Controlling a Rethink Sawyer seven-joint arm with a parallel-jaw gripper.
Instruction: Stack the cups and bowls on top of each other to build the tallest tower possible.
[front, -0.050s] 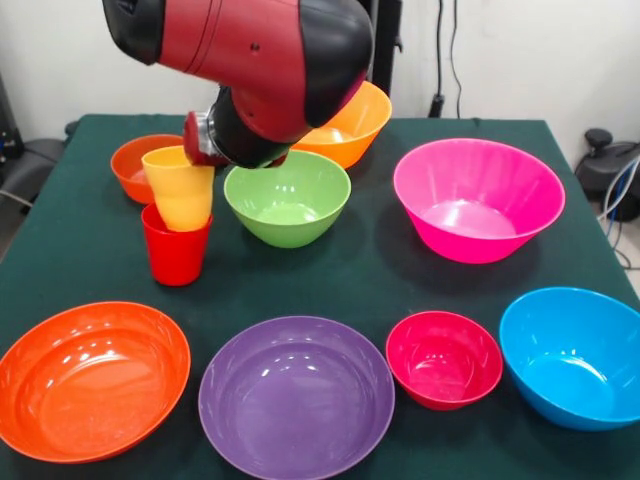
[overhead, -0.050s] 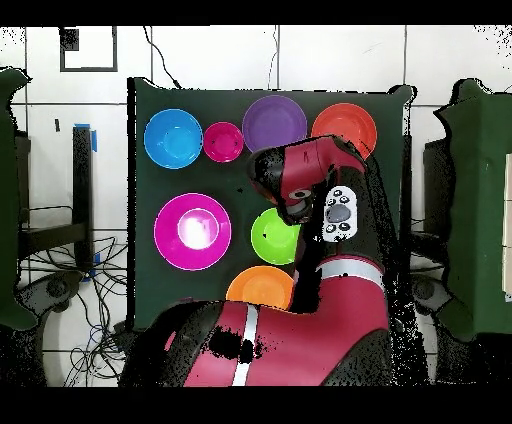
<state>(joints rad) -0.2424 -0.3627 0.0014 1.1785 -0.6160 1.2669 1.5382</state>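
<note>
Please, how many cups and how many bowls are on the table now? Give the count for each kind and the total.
Cups: 2, the yellow cup sitting in the red cup.
Bowls: 8, small orange, green, light orange, magenta-pink, blue, crimson, purple, orange-red.
Total: 10.

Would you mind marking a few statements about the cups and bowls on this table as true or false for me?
1. The yellow cup sits in the red cup. True.
2. The green bowl holds the crimson-pink bowl. False: the green bowl is empty, and the crimson-pink bowl stands apart in the near row.
3. The purple bowl lies between the orange-red bowl and the crimson-pink bowl. True.
4. The blue bowl is upside down. False: it stands open side up.
5. The magenta-pink bowl is larger than the crimson-pink bowl. True.
</note>
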